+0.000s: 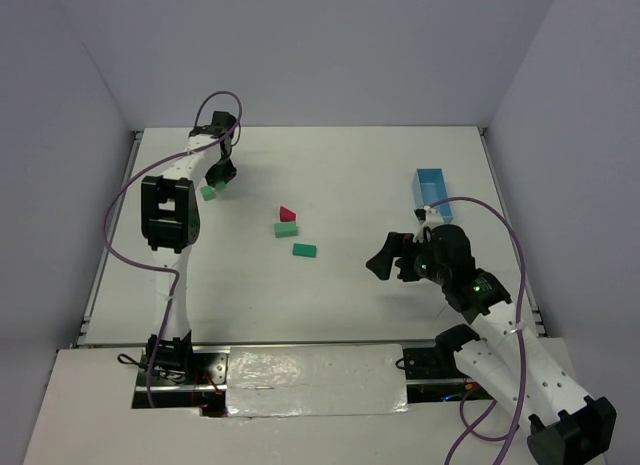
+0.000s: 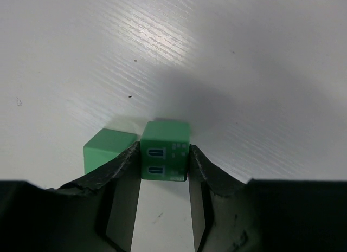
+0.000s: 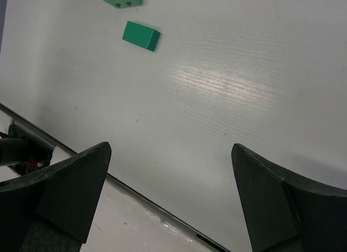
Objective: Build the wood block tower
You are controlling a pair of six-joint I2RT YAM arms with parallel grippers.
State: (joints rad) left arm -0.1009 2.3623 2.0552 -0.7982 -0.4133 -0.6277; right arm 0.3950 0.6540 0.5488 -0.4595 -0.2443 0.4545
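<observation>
Left tool (image 2: 162, 161): opening around the smooth green windowed block (image 2: 165, 149) between its fingers.
Plain green cube (image 2: 107, 150): just beside that tool.
Right tool (image 3: 171, 192): spread wide, empty.
Green oblong (image 3: 141, 36): well ahead of it, on the matte tabletop (image 3: 227, 89).

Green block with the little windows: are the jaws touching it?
Touching. The left wrist view shows the left gripper with its jaws against both sides of the green block, no gap showing.

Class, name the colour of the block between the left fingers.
The block is green, with printed windows; left wrist view shows it best.
</observation>
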